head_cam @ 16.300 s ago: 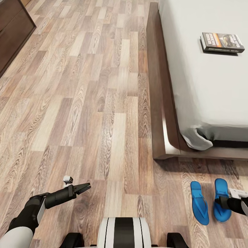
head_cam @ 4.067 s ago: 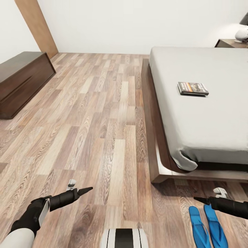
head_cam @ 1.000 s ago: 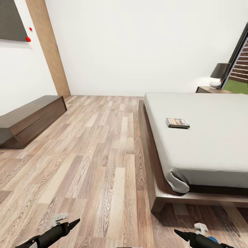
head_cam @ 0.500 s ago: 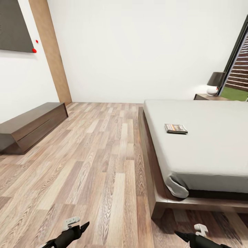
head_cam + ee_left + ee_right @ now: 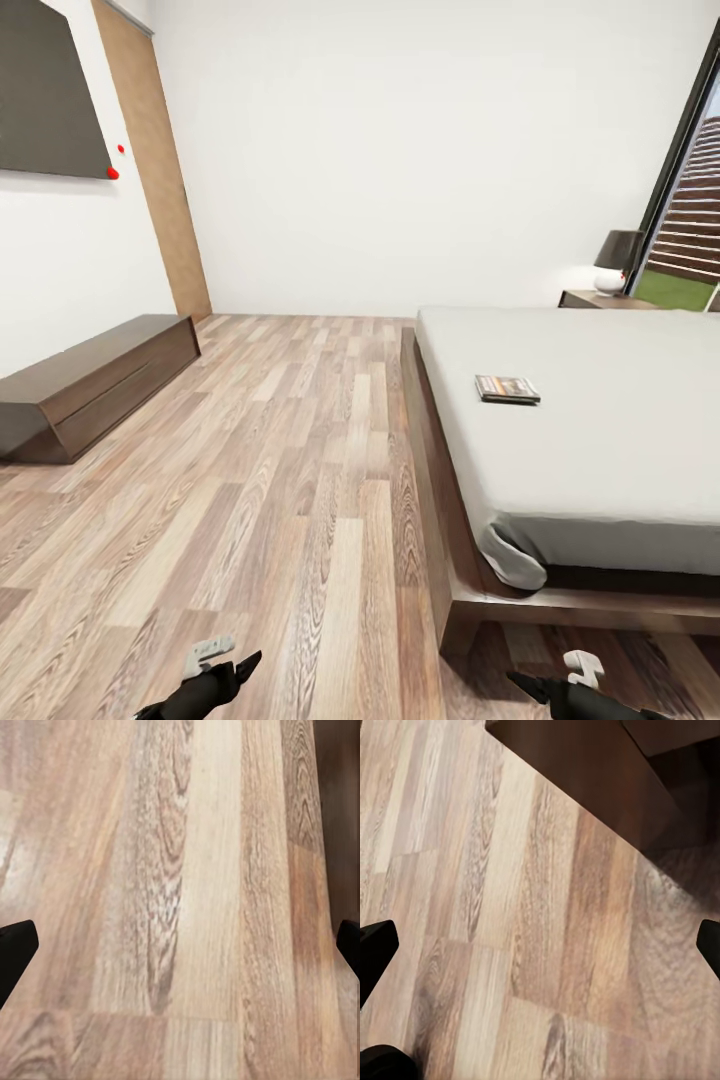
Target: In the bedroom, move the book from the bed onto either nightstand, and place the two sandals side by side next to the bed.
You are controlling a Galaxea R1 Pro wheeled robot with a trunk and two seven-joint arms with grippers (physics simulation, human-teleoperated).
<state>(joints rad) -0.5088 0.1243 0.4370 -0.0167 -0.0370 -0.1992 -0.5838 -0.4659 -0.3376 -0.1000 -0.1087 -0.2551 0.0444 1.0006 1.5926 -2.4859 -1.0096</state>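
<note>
Head view across bedroom; wrist views well above floor (image 5: 195,870).

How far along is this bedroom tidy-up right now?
Nothing is visibly done: the book lies on the bed, not on the nightstand. Nothing is in hand: the left gripper and right gripper are open over floor. Book move remains; sandals' placement can't be judged.

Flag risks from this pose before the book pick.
1. The book lies near the bed's left edge; the frame's raised side rail may block the base, forcing a lean.
2. The far nightstand already carries a lamp, leaving little top surface.
3. Both pincers, left and right, hang well above the floor.
</note>
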